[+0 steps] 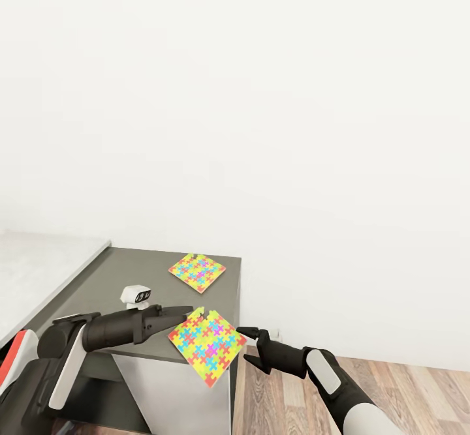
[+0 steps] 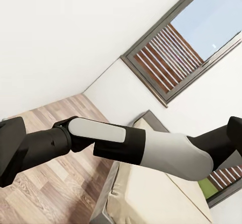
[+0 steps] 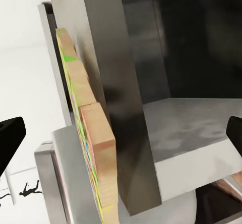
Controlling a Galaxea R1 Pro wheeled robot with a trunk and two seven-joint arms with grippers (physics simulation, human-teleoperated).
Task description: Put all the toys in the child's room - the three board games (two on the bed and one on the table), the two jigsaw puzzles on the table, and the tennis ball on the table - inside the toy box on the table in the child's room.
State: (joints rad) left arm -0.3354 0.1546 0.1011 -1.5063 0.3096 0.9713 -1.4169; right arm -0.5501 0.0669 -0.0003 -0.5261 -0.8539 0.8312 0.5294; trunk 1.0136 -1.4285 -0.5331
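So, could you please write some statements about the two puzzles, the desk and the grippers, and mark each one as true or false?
1. Two jigsaw puzzles are in the head view. True: the far puzzle and the near puzzle.
2. The far puzzle lies flat on the dark desk section. True.
3. The near puzzle rests fully on the desk. False: it is tilted and sticks out past the desk's front corner.
4. The left gripper is at the near puzzle's edge. True; whether it grips the puzzle cannot be told.
5. The right gripper holds a tennis ball. False: its fingers are open and empty, beside the near puzzle.
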